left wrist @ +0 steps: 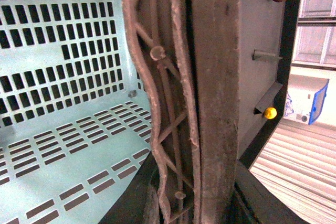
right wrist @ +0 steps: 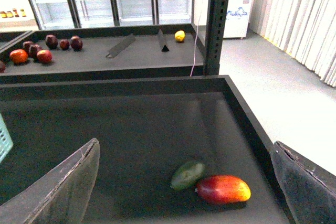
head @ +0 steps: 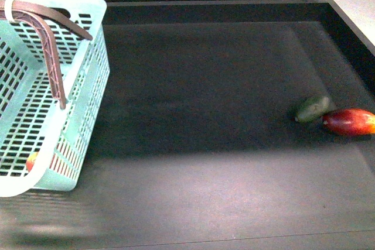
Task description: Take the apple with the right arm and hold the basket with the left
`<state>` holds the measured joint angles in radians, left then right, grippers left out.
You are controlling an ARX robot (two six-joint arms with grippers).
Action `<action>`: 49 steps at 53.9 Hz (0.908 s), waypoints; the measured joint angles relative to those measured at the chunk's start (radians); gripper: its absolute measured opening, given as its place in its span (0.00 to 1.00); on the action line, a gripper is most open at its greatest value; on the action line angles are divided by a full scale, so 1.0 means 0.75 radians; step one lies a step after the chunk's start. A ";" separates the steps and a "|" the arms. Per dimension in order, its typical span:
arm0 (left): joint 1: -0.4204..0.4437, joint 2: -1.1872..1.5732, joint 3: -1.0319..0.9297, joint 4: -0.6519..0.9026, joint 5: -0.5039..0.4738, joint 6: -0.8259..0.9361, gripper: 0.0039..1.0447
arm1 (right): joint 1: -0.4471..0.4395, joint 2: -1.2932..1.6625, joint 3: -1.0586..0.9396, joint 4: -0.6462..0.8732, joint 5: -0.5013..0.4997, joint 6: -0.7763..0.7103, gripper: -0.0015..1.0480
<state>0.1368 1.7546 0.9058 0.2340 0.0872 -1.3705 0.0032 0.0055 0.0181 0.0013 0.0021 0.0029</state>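
Looking at the front view, neither arm shows up at all, so most of this comes from the wrist cams. The basket (head: 70,115) sits at the left edge of the dark tray (head: 205,115), tilted, partly cut off by the frame. Through its slotted wall there's a little red-and-yellow patch low down (head: 32,161) that's probably the apple, but it's mostly hidden, so I can't say for sure.

The left wrist view is jammed right up against the brown-mauve handles (left wrist: 178,103), which fill the middle of the picture, with the basket's turquoise floor and wall behind them. The left gripper's own fingers are barely visible, just dark shapes at the edge, so I can't tell whether it's clamped on the handles or only pressed close.

The right gripper (right wrist: 184,182) is spread wide with nothing in it, and both finger pads (right wrist: 63,187) are only partly in frame. Right ahead between them lie a small dark green fruit (right wrist: 187,174) touching a red-orange mango-like fruit (right wrist: 223,189). The basket is way off to its side, just a sliver of turquoise showing.
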 joint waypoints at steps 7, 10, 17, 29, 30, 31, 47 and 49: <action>-0.003 0.002 -0.033 -0.010 -0.018 -0.011 0.19 | 0.000 0.000 0.000 0.000 0.000 0.000 0.92; -0.003 0.002 -0.033 -0.015 -0.018 -0.012 0.19 | 0.000 0.000 0.000 0.000 0.000 0.000 0.92; -0.005 -0.027 -0.033 -0.048 -0.018 -0.020 0.40 | 0.000 0.000 0.000 0.000 0.000 0.000 0.92; 0.009 -0.224 -0.060 -0.183 -0.042 0.002 0.76 | 0.000 0.000 0.000 0.000 0.000 0.000 0.92; 0.014 -0.257 -0.073 -0.194 -0.045 0.007 0.79 | 0.000 0.000 0.000 0.000 0.000 0.000 0.92; 0.020 -0.291 -0.086 -0.209 -0.047 0.019 0.83 | 0.000 0.000 0.000 0.000 0.000 0.000 0.92; 0.079 -0.598 -0.199 -0.325 -0.035 0.106 0.93 | 0.000 -0.001 0.000 0.000 0.000 0.000 0.92; 0.083 -0.591 -0.247 -0.197 0.023 0.206 0.90 | 0.000 -0.001 0.000 0.000 0.000 0.000 0.92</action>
<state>0.1989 1.3117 0.7204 0.0864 0.1047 -1.2160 0.0032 0.0051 0.0181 0.0013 0.0021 0.0029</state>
